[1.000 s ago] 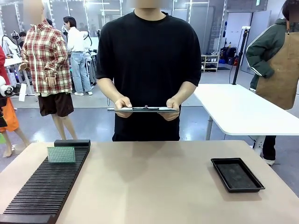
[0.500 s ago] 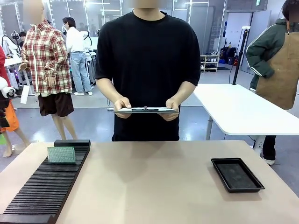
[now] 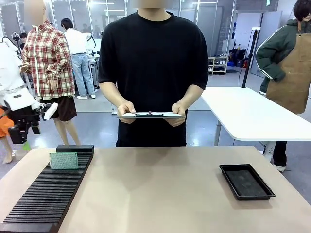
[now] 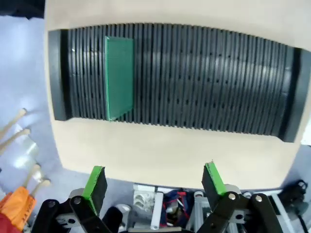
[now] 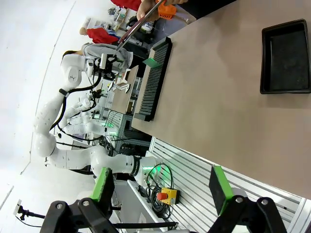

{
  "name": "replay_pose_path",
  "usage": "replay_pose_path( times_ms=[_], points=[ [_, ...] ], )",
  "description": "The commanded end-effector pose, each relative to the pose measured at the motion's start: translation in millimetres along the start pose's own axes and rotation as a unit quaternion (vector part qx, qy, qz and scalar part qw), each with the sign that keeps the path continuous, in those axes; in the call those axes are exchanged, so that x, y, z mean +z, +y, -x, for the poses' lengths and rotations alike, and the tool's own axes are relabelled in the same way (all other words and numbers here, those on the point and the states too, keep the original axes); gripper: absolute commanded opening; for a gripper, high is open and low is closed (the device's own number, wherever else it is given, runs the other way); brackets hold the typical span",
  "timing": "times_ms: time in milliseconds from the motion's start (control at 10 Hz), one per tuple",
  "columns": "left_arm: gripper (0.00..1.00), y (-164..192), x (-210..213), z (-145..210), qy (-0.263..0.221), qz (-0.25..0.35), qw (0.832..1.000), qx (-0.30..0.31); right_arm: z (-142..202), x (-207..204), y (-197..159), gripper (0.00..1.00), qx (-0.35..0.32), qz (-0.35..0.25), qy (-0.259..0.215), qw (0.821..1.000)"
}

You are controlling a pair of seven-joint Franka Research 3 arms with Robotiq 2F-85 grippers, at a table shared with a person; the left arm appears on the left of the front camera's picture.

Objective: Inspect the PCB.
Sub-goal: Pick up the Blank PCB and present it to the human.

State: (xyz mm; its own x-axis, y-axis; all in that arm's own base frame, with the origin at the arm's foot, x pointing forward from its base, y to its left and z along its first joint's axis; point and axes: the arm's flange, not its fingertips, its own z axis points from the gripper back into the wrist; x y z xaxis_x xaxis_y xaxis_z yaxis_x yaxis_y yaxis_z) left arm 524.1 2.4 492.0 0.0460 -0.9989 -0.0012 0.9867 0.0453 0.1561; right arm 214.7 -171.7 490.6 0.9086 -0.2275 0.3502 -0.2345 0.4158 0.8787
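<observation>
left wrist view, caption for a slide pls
Open left gripper facing the slotted black rack, green PCB standing near one end

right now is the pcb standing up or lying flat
Upright: the PCB stands on edge in a slot near the far end of the black rack.

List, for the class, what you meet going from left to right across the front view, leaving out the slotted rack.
left arm → PCB → clipboard, held by the person → black tray
</observation>
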Motion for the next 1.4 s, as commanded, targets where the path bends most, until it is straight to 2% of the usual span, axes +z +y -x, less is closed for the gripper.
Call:
replay_pose_path(
  times_ms=[0,200,400,600,800,1000,1200,1300],
  points=[
    [1.0,32.7,-5.7,-4.5,0.009,0.019,1.0,-0.014,-0.9,0.9,0.8,1.0,0.008,-0.006,-0.002,1.0],
    [1.0,54.8,-24.1,-17.5,0.026,0.043,0.999,-0.009,-0.9,0.9,0.8,1.0,0.008,-0.006,-0.002,1.0],
    [1.0,75.5,-41.8,-27.2,0.039,0.048,0.998,0.03,-0.9,0.9,0.8,1.0,0.008,-0.006,-0.002,1.0],
    [1.0,86.1,-74.5,-34.0,0.068,0.068,0.994,0.045,-0.9,0.9,0.8,1.0,0.008,-0.006,-0.002,1.0],
    [1.0,91.4,-91.4,-34.5,0.066,0.087,0.993,0.038,-0.9,0.9,0.8,1.0,0.008,-0.006,-0.002,1.0],
    [1.0,90.0,-107.1,-29.0,0.027,0.086,0.996,0.014,-0.9,0.9,0.8,1.0,0.008,-0.006,-0.002,1.0],
    [1.0,93.5,-124.3,-27.4,0.029,0.116,0.993,0.005,-0.9,0.9,0.8,1.0,0.008,-0.006,-0.002,1.0],
    [1.0,94.7,-128.7,-28.4,0.008,0.117,0.993,-0.004,-0.9,0.9,0.8,1.0,0.008,-0.006,-0.002,1.0]
  ],
)
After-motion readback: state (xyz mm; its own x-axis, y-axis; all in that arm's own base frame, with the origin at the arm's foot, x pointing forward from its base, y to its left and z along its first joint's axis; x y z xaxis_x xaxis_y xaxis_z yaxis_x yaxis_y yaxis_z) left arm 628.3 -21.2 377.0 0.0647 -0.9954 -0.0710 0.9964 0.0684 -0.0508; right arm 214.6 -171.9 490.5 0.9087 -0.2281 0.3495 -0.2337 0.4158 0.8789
